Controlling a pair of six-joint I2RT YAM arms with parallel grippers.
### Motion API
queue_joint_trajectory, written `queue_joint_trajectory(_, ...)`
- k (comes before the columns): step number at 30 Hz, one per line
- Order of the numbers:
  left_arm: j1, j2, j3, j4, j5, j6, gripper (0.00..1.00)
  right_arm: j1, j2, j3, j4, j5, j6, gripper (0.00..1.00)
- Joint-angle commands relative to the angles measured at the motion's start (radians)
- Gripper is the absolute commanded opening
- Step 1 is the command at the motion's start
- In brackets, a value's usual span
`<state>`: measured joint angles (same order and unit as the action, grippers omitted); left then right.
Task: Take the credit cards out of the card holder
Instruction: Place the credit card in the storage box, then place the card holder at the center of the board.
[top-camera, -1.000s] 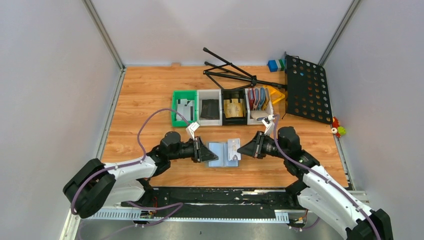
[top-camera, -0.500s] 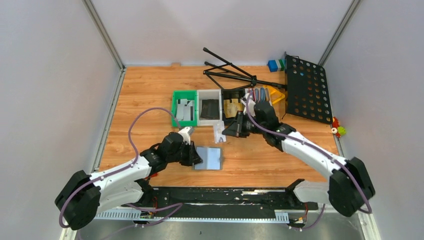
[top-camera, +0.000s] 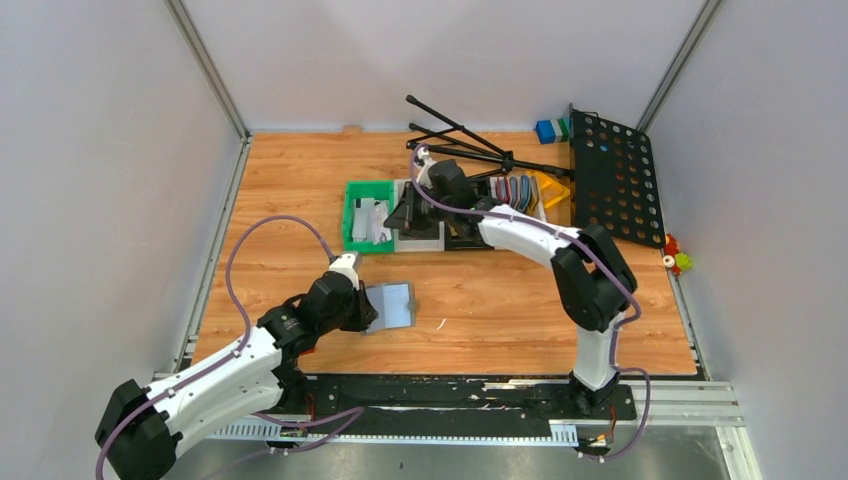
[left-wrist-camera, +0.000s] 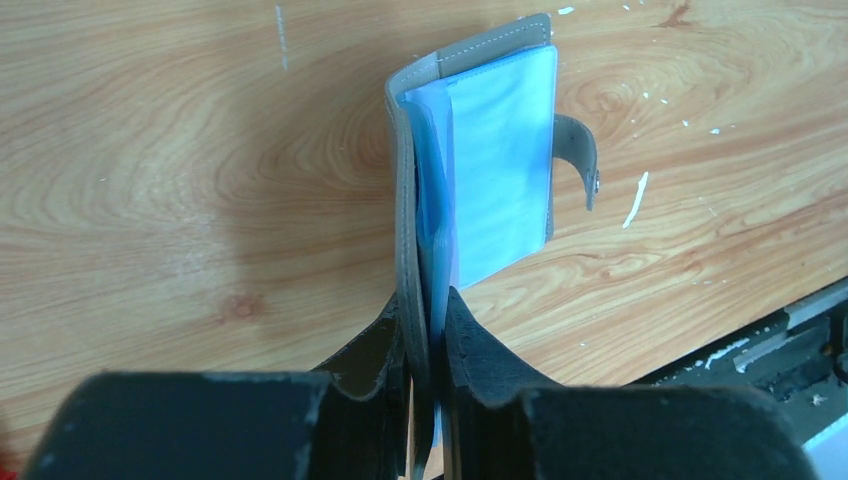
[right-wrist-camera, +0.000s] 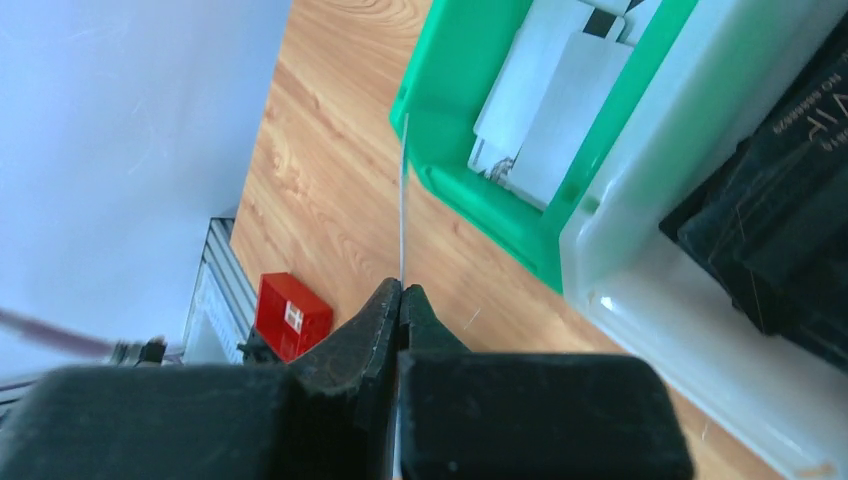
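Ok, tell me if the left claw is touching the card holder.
Touching. The left wrist view shows the left claw clamped on the card holder, both fingers pressing its edge.

The card holder is held above the table toward the front, its left edge in the left hand. Behind it stands a row of bins. The right hand holds a card by the leftmost bin.

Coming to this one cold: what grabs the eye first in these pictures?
The right gripper, stretched across to the green bin at the left end of the bin row, pinches a thin pale credit card edge-on by the bin's corner. Near the table's front, the left gripper clamps one edge of the grey-blue card holder, its pale blue pockets showing.
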<state>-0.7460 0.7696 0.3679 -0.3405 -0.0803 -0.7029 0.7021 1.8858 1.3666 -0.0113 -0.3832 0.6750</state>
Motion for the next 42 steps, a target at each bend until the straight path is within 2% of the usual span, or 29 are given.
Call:
queue_joint_trajectory(1,0.004,-0.014,0.022,-0.027,-0.052,0.025,0.19,0.021,0.097,0.142,0.021,0.036,-0.029,0.00)
queue_joint_trajectory(11,0.005,-0.026,0.023,-0.023,-0.033,0.046,0.18,0.025,0.310,0.402,-0.039,0.107,-0.053,0.02)
queue_joint_trajectory(12,0.005,-0.028,0.024,-0.024,-0.027,0.045,0.18,0.025,0.319,0.413,-0.041,0.111,-0.061,0.08)
queue_joint_trajectory(14,0.005,-0.029,0.026,-0.023,-0.018,0.044,0.18,0.025,0.318,0.429,-0.057,0.120,-0.077,0.26)
queue_joint_trajectory(16,0.005,-0.027,0.028,-0.022,-0.011,0.043,0.18,0.026,0.284,0.410,-0.057,0.126,-0.100,0.36)
queue_joint_trajectory(19,0.005,-0.029,0.031,-0.013,0.011,0.047,0.18,0.027,0.183,0.326,-0.044,0.131,-0.136,0.42)
queue_joint_trajectory(23,0.005,-0.032,0.034,0.021,0.052,0.041,0.18,0.027,-0.012,0.129,-0.021,0.122,-0.174,0.47)
queue_joint_trajectory(29,0.005,-0.031,0.034,0.076,0.132,-0.004,0.19,0.033,-0.306,-0.201,0.002,0.122,-0.199,0.65)
queue_joint_trajectory(31,0.005,-0.034,0.030,0.109,0.171,-0.034,0.19,0.038,-0.403,-0.287,-0.016,0.128,-0.207,0.79)
queue_joint_trajectory(32,0.005,-0.035,0.026,0.129,0.191,-0.053,0.19,0.041,-0.470,-0.329,-0.031,0.128,-0.214,0.91)
queue_joint_trajectory(33,0.006,-0.033,0.025,0.152,0.212,-0.071,0.19,0.044,-0.520,-0.366,-0.048,0.127,-0.220,0.99)
queue_joint_trajectory(38,0.009,-0.023,0.025,0.264,0.305,-0.159,0.19,0.047,-0.758,-0.542,-0.193,0.122,-0.233,1.00)
queue_joint_trajectory(42,0.011,-0.012,0.035,0.334,0.356,-0.208,0.19,0.047,-0.978,-0.680,-0.236,0.123,-0.197,1.00)
